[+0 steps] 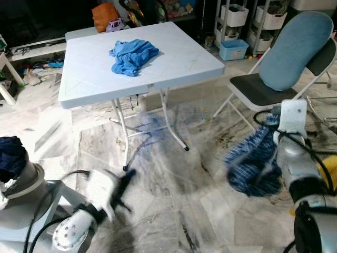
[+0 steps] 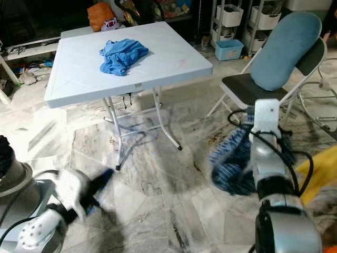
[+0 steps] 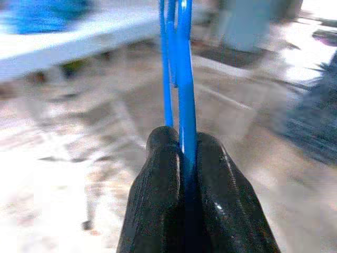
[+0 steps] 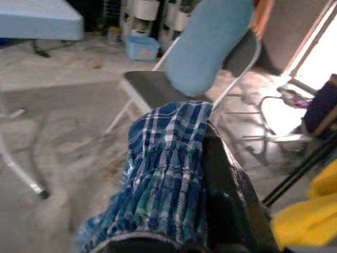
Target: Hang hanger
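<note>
Hanger point(image 3: 179, 68): blue, thin, pinched edge-on between the two black fingers point(image 3: 158, 190) of the left gripper point(image 3: 181, 158); in the left wrist view it runs straight out past the fingertips. In the head views the left gripper point(image 1: 124, 190) sits low at near left, motion-blurred, pointing toward the floor under the table point(image 1: 79, 89). A faint blue streak point(image 1: 152, 129) by the table legs could be the hanger smeared by motion; cannot confirm.

Right gripper point(image 4: 174, 158): closed on a blue plaid garment point(image 4: 163, 163), the cloth bunched over the fingers and hanging in folds. In the head views the garment point(image 1: 253, 163) hangs at near right, in front of the folding chair point(image 1: 253, 89) with its blue cushion point(image 1: 295, 50).

Surroundings: marble floor point(image 1: 174, 211); white table at far left-centre with a crumpled blue cloth point(image 1: 131, 55) on top; shelves with bins point(image 1: 234, 31) at far right. Yellow fabric point(image 1: 329, 168) at the right edge. In the right wrist view, dark rods point(image 4: 300, 168) and more yellow cloth stand near the chair, possibly a drying rack; too blurred to be sure.

Step, as judged: carry phase. Both items are in hand, but the garment is not on the hanger and no rail is clearly in sight.

Next move calls for: steadying the view, bringing the hanger up to the garment's opening, or else finding a rail, likely toward the right. Grip on the thin hanger must hold; it could twist between the fingers.
</note>
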### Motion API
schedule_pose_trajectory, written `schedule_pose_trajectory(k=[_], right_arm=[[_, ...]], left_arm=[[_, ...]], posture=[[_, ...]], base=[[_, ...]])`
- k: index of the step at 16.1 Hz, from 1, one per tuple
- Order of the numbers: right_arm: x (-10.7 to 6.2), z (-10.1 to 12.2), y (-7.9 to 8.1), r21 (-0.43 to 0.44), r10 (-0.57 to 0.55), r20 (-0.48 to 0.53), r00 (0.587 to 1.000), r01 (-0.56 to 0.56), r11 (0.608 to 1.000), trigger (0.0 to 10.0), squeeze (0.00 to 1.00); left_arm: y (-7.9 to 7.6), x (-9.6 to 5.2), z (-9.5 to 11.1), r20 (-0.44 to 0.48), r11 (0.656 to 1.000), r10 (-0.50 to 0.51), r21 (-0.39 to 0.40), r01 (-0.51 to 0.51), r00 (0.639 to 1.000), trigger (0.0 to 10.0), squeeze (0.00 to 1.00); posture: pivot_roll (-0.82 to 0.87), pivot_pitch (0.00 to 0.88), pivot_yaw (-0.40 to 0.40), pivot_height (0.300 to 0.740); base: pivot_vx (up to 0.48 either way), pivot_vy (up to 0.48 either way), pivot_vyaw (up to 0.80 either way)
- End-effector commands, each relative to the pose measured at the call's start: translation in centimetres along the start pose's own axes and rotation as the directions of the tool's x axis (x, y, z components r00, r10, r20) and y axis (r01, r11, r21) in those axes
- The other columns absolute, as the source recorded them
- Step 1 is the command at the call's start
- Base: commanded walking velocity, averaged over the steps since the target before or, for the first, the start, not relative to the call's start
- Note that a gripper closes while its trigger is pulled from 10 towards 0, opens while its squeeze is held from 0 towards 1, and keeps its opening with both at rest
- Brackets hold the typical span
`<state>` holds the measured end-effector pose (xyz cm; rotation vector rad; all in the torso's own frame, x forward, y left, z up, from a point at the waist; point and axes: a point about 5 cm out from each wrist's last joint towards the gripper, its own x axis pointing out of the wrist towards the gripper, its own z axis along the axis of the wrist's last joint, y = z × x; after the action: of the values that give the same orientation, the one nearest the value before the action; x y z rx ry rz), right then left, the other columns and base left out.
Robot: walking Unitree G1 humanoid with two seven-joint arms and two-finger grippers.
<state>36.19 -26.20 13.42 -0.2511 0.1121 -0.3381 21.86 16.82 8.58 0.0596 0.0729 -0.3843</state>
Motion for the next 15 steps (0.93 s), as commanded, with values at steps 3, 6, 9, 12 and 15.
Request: schedule_pose_trajectory(k=[3,6,9,12,15], right_arm=[[-2.1,0.8,2.9,0.081,0.236,0.105,0.966,-0.245,0.966,0.0,0.00],[-4.5,0.9,4.2,0.157,0.355,0.177,0.918,-0.383,0.910,0.0,0.00],[-7.1,0.0,5.0,0.181,0.437,0.191,0.879,-0.469,0.864,0.0,0.00],[-8.4,0.5,6.6,0.137,0.539,0.202,0.818,-0.569,0.811,10.0,0.00],[-6.5,1.4,6.7,0.170,0.529,0.153,0.835,-0.549,0.818,10.0,0.00]], left_arm=[[1.4,0.5,0.4,0.002,0.955,0.297,-0.017,-0.297,0.955,10.0,0.00],[2.0,0.2,0.0,-0.019,0.868,0.496,-0.018,-0.496,0.868,10.0,0.00],[0.5,0.7,-0.2,-0.026,0.888,0.458,-0.039,-0.458,0.889,10.0,0.00],[1.0,1.6,0.5,-0.010,0.893,0.448,-0.044,-0.448,0.894,10.0,0.00],[1.4,3.1,1.2,-0.021,0.908,0.405,-0.110,-0.404,0.914,10.0,0.00]], posture=[[-0.08,0.019,0.047,0.740],[-0.07,0.017,0.055,0.740],[-0.07,0.008,0.064,0.740],[-0.07,0.000,0.092,0.740],[-0.02,0.000,0.079,0.740]], base=[[0.000,0.000,0.00],[0.000,0.000,0.00],[0.000,0.000,0.00],[0.000,0.000,0.00],[0.000,0.000,0.00]])
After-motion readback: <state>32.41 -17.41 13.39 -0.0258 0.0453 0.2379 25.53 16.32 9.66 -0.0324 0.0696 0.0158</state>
